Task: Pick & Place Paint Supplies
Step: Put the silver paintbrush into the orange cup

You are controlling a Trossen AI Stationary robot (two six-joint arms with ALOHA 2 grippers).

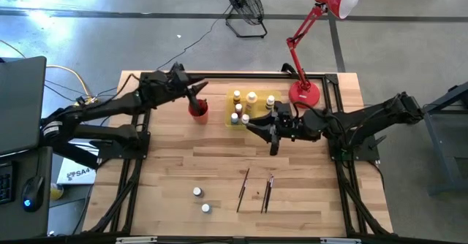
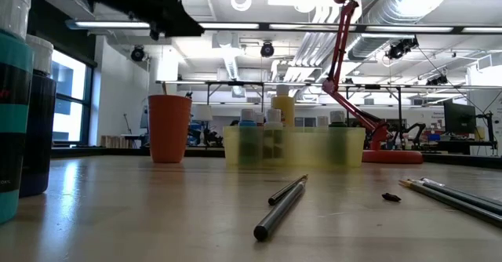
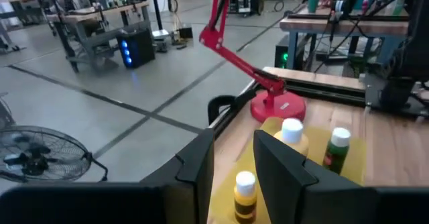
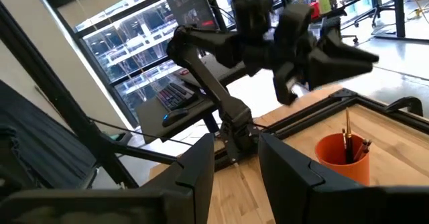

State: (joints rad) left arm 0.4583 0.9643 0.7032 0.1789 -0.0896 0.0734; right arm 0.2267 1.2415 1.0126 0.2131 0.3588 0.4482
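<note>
My left gripper point(image 1: 196, 89) hangs well above the red cup point(image 1: 198, 110), part open, holding nothing. My right gripper point(image 1: 265, 129) hangs high above the desk — also empty. Brushes point(image 1: 243, 189) lie on the desk point(image 1: 307, 200), well below it — thin, light, rolly. I'd pinch mid-handle.

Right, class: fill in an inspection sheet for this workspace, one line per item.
Surface: wooden table, bare at the centre.
Job's things: bottles in the yellow tray; two bottles and brushes at the near edge; brushes in the red cup.
Clutter: small dark scrap by the brushes.
Grippers: left gripper open above the cup; right gripper open high above the table.
Cables: yellow ones off the table's left.
Surroundings: red lamp, floor fan.
</note>
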